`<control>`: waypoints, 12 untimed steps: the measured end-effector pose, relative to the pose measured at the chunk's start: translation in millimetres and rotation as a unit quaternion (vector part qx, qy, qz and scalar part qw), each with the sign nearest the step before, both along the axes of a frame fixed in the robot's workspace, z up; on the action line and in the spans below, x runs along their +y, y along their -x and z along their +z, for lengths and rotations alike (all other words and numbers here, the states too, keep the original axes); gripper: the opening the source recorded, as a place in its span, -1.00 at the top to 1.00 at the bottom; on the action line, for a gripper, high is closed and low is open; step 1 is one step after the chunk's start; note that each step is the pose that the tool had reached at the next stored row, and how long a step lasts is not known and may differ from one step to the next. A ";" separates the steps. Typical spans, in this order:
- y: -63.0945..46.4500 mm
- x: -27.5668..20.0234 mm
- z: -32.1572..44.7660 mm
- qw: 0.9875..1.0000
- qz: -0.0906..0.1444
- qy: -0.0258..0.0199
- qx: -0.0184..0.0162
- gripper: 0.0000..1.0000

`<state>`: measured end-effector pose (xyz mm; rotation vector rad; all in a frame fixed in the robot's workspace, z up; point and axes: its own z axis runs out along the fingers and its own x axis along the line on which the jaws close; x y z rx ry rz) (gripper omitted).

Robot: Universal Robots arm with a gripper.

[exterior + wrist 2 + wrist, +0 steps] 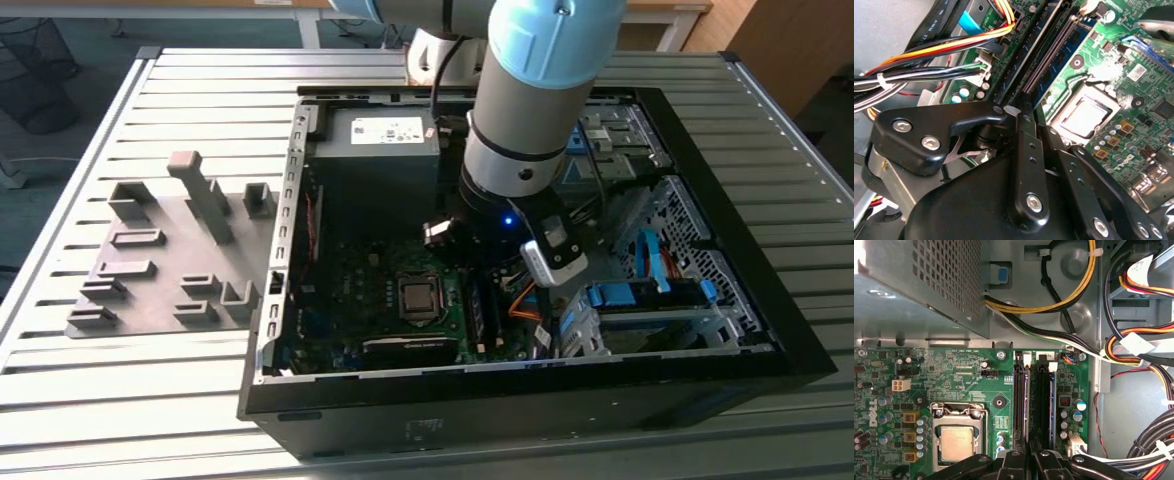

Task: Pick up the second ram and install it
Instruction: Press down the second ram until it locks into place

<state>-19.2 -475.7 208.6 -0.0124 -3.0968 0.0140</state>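
Observation:
My gripper (1027, 454) is down inside the open computer case (400, 410), over the memory slots of the green motherboard (969, 375). Its black fingers (1013, 459) stand close together on a thin stick seen edge-on, the second ram (1027, 405). The stick runs along one of the black slots, lined up with it. Whether it is seated in the slot I cannot tell. A second, blue-edged stick (1052, 405) sits in a slot two places over. In the second wrist view the gripper (1013, 109) meets just above the slots. In the exterior view the gripper (505, 268) is low in the middle of the case.
The processor socket (956, 440) lies beside the slots. A grey power supply box (919, 285) and bundled cables (1149, 440) crowd the area. Outside the case, at the exterior view's left, a grey holder plate (160, 270) with upright blocks rests on the slatted table (107, 400).

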 end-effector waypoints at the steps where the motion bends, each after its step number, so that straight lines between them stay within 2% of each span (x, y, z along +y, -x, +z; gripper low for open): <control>1: 0.0 0.0 -0.5 1.000 0.000 0.000 0.000 0.72; 12: -0.1 0.0 -0.1 1.000 0.005 0.000 0.000 0.72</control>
